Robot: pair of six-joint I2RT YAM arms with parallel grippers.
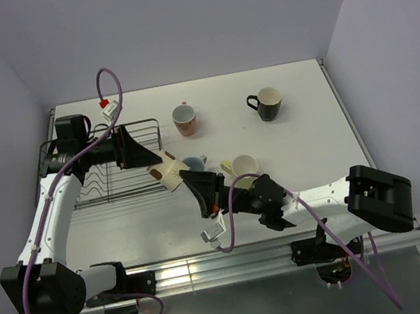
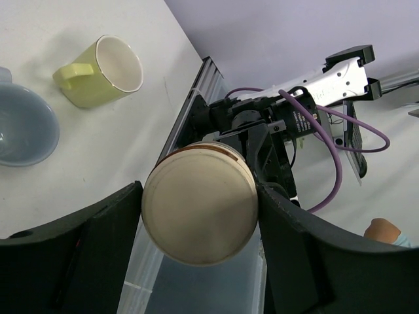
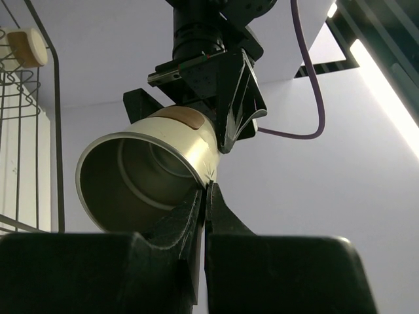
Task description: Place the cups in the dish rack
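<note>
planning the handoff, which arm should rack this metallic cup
Left. The left claw straddles the metallic cup and the dish rack is beside that arm; the right claw only pinches the rim.

Metallic cup point(image 1: 170, 172) sideways midair beside wire rack point(image 1: 105, 182); pink cup point(image 1: 184, 118), black cup point(image 1: 269, 103), blue mug point(image 1: 193, 162), yellow mug point(image 1: 241, 166) upright.

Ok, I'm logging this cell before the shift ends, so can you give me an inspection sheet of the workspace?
Surface: white table.
Job's things: metallic handleless cup in mid-air; pink patterned cup, black mug, light blue mug, pale yellow mug on the table; dark wire dish rack at left.
Clutter: nothing seen.
Grippers: right fingers pinch the metallic cup's rim; left fingers flank its base, contact unclear.
Cables: purple cables loop off both arms.
Surroundings: pale lilac walls.
</note>
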